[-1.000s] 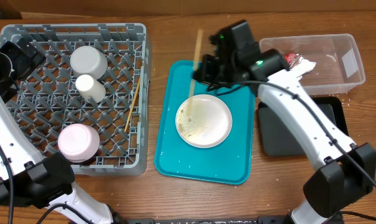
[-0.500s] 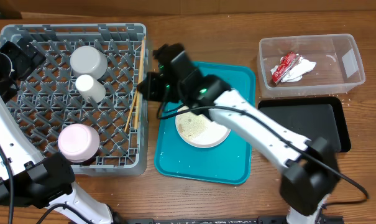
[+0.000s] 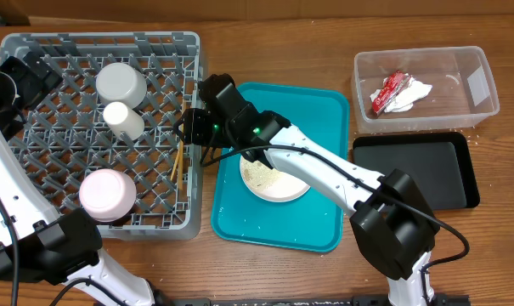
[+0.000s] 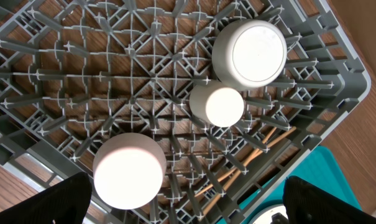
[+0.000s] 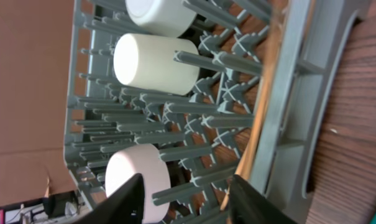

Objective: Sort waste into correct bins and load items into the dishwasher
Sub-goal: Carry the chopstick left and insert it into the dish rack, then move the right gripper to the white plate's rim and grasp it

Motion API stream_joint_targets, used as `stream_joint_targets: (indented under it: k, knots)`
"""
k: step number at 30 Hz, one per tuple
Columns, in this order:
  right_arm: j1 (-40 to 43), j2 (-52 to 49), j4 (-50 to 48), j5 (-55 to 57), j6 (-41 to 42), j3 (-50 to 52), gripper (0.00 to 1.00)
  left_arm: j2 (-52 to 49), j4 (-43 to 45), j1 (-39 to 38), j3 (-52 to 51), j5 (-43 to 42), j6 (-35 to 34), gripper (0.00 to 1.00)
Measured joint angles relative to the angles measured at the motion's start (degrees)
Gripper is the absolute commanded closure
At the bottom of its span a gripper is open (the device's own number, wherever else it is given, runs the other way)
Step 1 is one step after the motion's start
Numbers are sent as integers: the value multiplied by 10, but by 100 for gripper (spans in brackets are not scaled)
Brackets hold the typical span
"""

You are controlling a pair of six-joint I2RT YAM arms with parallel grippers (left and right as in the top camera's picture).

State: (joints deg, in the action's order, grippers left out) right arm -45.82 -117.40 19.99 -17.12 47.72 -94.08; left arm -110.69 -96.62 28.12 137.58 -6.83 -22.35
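Your biggest piece, the grey dish rack point(image 3: 61, 153), fills the left of the table. It holds three upturned vessels: a pink bowl point(image 3: 108, 194) near its front edge, a larger cup point(image 3: 121, 83) towards the back, and a smaller cup point(image 3: 123, 120) touching that one. The chopsticks point(image 3: 179, 157) lie inside the rack, along the wall nearest the teal tray point(image 3: 273, 223).

That tray sits just beside the rack and carries a plate point(image 3: 278, 185) speckled with rice scraps point(image 3: 261, 172).

To the far side, the black tray point(image 3: 418, 174) sits in front of the clear tub point(image 3: 484, 85). The crumpled napkin point(image 3: 408, 93) and red-and-white sauce packet point(image 3: 387, 92) lie together in the tub.

Your right gripper point(image 3: 193, 127) hangs over the rack's wall by the chopsticks. Its wrist view shows its fingers point(image 5: 135, 196) parted with nothing between them.

Your left gripper point(image 4: 184, 193) hangs above the rack, fingers spread wide and empty.
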Motion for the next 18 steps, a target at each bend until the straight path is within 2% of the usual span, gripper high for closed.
stream_joint_targets:
  k: [4,6,8,11,13,18]
  knots:
    - [4,2,27,0,-19,0,31,0,0,0,0,0,0,0]
    - [12,9,68,11,-28,-1,28,0,0,0,0,0,0,0]
    - [27,25,108,29,-33,-1,28,0,0,0,0,0,0,0]
    - [61,65,184,76,-40,-7,34,0,0,0,0,0,0,0]
    - [86,95,230,104,-50,-12,35,0,0,0,0,0,0,0]
    - [113,127,334,158,-121,-23,35,0,0,0,0,0,0,0]
